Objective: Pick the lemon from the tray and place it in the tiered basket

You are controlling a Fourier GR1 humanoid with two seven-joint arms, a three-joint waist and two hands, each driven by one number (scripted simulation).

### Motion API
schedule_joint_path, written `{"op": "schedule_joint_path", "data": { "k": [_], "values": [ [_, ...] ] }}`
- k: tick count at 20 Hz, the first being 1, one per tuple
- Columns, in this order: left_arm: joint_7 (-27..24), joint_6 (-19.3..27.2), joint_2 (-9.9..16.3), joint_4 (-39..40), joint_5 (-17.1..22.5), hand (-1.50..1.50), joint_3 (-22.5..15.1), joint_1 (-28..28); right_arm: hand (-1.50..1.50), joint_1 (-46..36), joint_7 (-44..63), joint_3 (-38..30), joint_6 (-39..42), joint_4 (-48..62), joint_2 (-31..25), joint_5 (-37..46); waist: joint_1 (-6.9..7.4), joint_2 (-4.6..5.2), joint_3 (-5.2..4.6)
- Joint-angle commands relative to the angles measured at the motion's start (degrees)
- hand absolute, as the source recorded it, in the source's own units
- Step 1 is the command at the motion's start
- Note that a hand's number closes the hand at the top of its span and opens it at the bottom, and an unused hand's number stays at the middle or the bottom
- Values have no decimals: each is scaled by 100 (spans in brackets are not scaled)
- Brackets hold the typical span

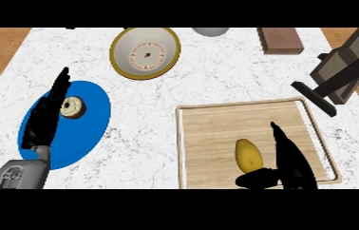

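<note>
A yellow lemon [248, 155] lies on the wooden tray [210, 129] at the lower right. My right hand [289, 158] rests over the tray just right of the lemon, fingers straight and pointing away, thumb [258, 179] stretched below the fruit; it is open and does not hold the lemon. My left hand [45, 115] stays open at the left, fingers up, over a blue plate [88, 124]. The dark tiered basket [333, 77] shows only in part at the right edge.
A small round donut-like item [72, 106] sits on the blue plate. A gold-rimmed white bowl [145, 52] stands at the back centre, a grey bowl [211, 31] behind it, and a brown block [280, 40] at the back right.
</note>
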Motion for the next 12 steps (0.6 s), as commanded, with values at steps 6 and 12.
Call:
{"op": "schedule_joint_path", "data": {
  "k": [6, 12],
  "values": [
    [-24, -32, -113, 47, -23, 0, 54, 8, -150, -47, 1190, -116, 397, 145, 575, 235, -14, 1, 11],
    [271, -104, 1, 35, -98, 0, 126, -263, -150, -472, 664, -584, 471, 1136, 1062, 44, 27, 18, 16]
  ]
}}
